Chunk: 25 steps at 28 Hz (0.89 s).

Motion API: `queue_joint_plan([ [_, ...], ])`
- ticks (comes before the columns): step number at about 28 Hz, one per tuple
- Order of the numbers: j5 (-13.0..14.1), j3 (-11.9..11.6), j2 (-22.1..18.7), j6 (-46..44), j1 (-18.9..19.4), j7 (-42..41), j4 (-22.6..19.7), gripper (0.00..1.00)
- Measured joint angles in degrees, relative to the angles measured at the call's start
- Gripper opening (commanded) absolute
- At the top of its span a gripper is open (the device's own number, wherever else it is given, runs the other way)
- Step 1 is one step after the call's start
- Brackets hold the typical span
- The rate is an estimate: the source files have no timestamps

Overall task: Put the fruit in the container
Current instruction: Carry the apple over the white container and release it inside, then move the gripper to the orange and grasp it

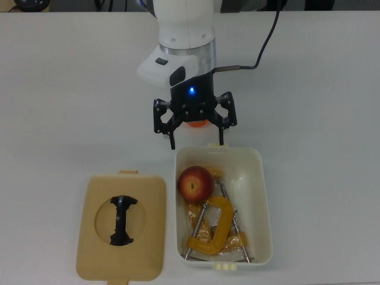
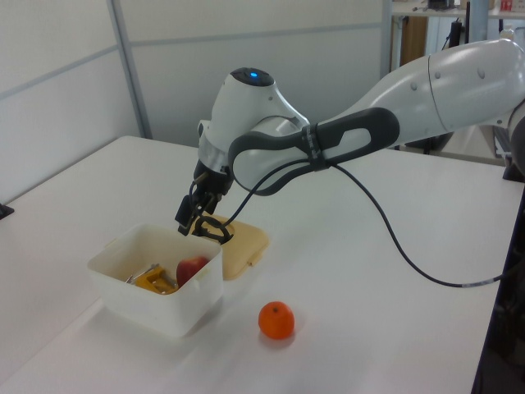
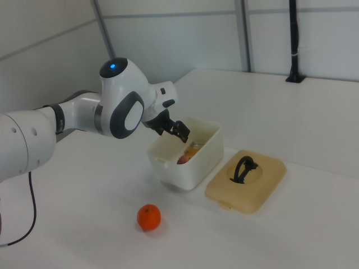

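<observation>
The dark red apple [image 1: 196,183] lies inside the white container [image 1: 265,202], at its end nearest the arm, against yellow-orange clamps [image 1: 211,228]. My gripper [image 1: 197,140] hangs open just over that end's rim, holding nothing. In the top view the orange [image 1: 196,124] sits on the table right under the gripper body, mostly hidden. The left view shows the orange [image 2: 276,320] free on the table, to the right of the container [image 2: 148,300], with the gripper [image 2: 192,223] above the apple [image 2: 191,269]. In the right view the orange [image 3: 149,217] lies in front of the container [image 3: 193,171].
A flat tan lid [image 1: 122,225] with a black handle lies beside the container, on the top view's left. The arm's black cable [image 2: 410,246] trails over the table on the left view's right. White table surrounds everything.
</observation>
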Motion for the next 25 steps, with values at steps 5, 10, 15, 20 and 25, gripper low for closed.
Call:
queue_joint_plan([
  [5, -0.5, 0.0, -0.6, -4.7, -0.1, 0.0, 0.3, 1.0],
  [10, -2.6, 0.0, -1.5, -17.9, -0.1, -0.7, 0.4, 1.0],
  [15, -3.1, 0.0, -2.0, -29.1, -0.1, -2.6, 0.2, 1.0],
  [20, -3.1, 0.2, -2.0, -34.2, 0.1, -4.3, -1.5, 1.0],
  [25, -3.3, 1.3, -1.6, -34.4, 0.4, -4.9, -5.9, 1.0],
])
